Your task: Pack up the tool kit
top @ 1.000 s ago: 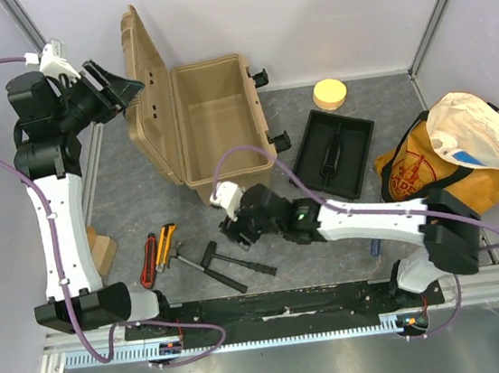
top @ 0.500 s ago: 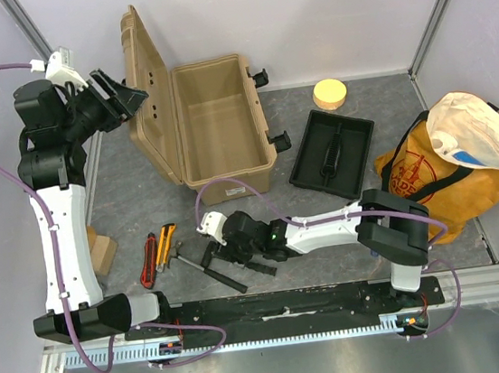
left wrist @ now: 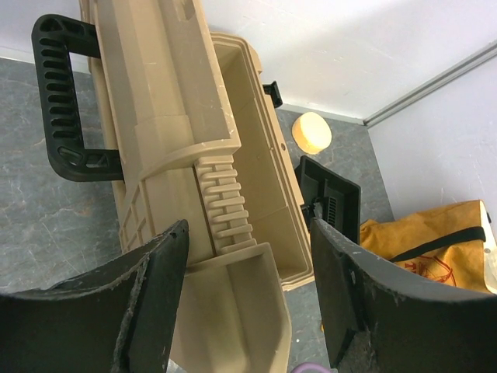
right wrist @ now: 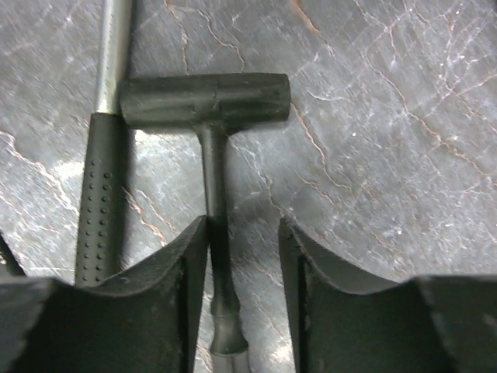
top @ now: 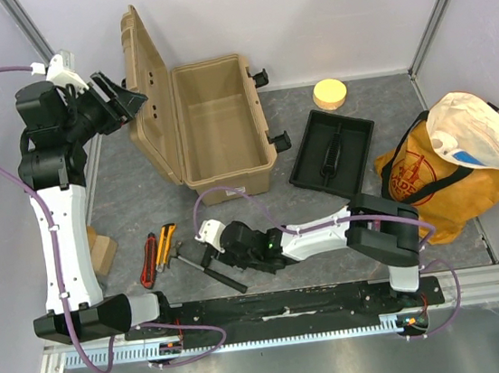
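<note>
The tan toolbox point(top: 219, 122) stands open with its lid point(top: 147, 90) upright; its black inner tray point(top: 332, 154) lies on the table to its right. My left gripper point(top: 124, 93) is open and empty beside the lid's upper edge point(left wrist: 171, 116), near the black handle point(left wrist: 66, 101). My right gripper point(top: 217, 256) is low over a black mallet point(right wrist: 203, 99). Its jaws are open astride the mallet's handle point(right wrist: 213, 233), which touches the left finger. A second hammer point(right wrist: 99, 194) lies alongside. A yellow tool point(top: 166, 244) and a red tool point(top: 148, 261) lie to the left. No blue-handled tool shows.
An orange-yellow fabric bag point(top: 451, 157) sits at the right. A round yellow block point(top: 330, 94) lies behind the tray. A wooden block point(top: 103, 253) stands by the left arm. White walls close in the back and sides.
My right arm has moved mostly down, turning slightly, to sit over the mallet handle. The left gripper shifted slightly by the lid.
</note>
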Tool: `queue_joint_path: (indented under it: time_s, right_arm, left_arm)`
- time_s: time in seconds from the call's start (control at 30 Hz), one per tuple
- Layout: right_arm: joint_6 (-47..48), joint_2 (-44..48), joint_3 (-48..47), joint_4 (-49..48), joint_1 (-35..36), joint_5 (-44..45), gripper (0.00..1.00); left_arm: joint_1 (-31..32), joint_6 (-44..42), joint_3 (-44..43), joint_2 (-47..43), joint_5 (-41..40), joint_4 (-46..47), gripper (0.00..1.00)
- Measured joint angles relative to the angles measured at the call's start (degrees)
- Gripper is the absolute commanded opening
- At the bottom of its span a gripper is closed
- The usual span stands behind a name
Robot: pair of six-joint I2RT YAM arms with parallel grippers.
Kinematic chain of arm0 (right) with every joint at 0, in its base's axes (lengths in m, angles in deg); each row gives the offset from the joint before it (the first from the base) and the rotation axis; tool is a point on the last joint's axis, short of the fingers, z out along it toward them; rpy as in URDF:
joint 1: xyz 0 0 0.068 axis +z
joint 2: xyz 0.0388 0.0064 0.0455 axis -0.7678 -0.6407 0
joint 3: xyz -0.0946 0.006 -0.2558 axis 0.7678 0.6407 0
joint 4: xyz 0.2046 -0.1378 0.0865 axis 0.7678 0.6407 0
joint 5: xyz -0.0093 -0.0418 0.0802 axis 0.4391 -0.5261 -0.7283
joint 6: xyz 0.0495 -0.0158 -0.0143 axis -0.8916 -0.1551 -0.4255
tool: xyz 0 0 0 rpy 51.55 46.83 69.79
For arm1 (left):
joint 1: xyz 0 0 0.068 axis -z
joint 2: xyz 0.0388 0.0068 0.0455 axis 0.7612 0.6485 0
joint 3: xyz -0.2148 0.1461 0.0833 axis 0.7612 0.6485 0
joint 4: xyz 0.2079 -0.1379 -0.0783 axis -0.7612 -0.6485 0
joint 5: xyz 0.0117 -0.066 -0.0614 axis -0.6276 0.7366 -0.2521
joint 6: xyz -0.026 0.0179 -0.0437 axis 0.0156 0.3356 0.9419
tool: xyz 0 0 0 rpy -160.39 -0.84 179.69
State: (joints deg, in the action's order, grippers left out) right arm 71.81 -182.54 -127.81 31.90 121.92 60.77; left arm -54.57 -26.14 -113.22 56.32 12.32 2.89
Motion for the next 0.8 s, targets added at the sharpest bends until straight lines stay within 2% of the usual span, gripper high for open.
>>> queue_joint_path:
  time_s: [0.03, 0.2, 0.5, 0.8]
  right_arm:
    - [-0.3, -0.3, -0.1, -0.3, 0.2, 0.5, 0.4]
    - [-1.6, -0.9, -0.2, -1.7, 1.0, 1.8, 0.0]
    - [-2.0, 0.5, 0.5, -0.8, 1.5, 5.9, 0.0]
    - [2.1, 13.8, 1.8, 0.7, 3.2, 19.7, 0.0]
  left_arm:
    - [0.0, 0.0, 0.1, 0.0, 0.0, 0.0, 0.7]
    - [0.0, -0.2, 0.3, -0.2, 0.0, 0.0, 0.7]
    - [0.0, -0.4, 0.3, -0.3, 0.0, 0.0, 0.7]
    - [0.0, -0.5, 1.5, -0.9, -0.6, 0.5, 0.7]
